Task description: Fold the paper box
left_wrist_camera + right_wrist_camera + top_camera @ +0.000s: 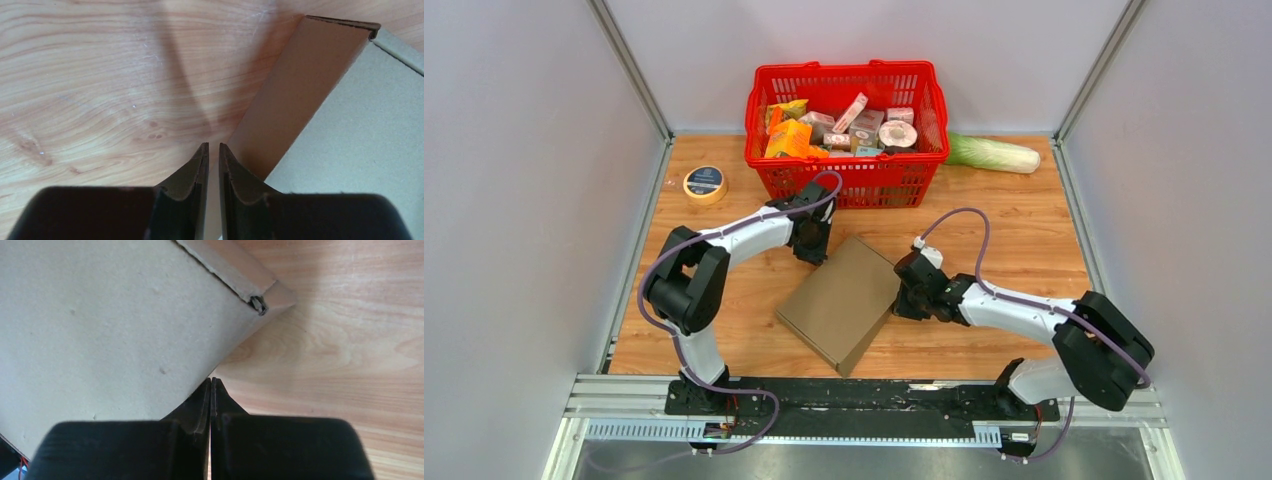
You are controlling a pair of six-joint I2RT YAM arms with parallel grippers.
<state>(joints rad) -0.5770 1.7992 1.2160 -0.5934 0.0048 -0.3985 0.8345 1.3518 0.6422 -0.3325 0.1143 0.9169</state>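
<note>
1. Box: The brown cardboard box (839,300) lies flat at the centre of the wooden table (1024,230), turned so that 1 corner points to 12 o'clock and the opposite corner to 6 o'clock. Its broad top face is level and its side walls stand upright.

2. Left hand: The left hand (812,250) sits low at the box's 11 o'clock side, near the far corner. In the left wrist view the 2 fingers (192,175) stand a narrow gap apart with nothing visible between them. The right-side finger is just beside the upright side wall of the box. Whether it touches the wall cannot be told.

3. Right hand: The right hand (902,300) sits at the box's 3 o'clock edge. In the right wrist view its fingers (227,405) are pressed together, holding nothing, with the tips right at the edge of the box's top face. A small gap shows at the corner fold of the box ahead of the tips.

4. Other items: A red basket (844,70) filled with packaged goods stands at 12 o'clock on the table, just behind the left hand. A roll of tape (706,184) lies at 10 o'clock. A pale green vegetable (994,153) lies at 1 o'clock, just beside the basket
</note>
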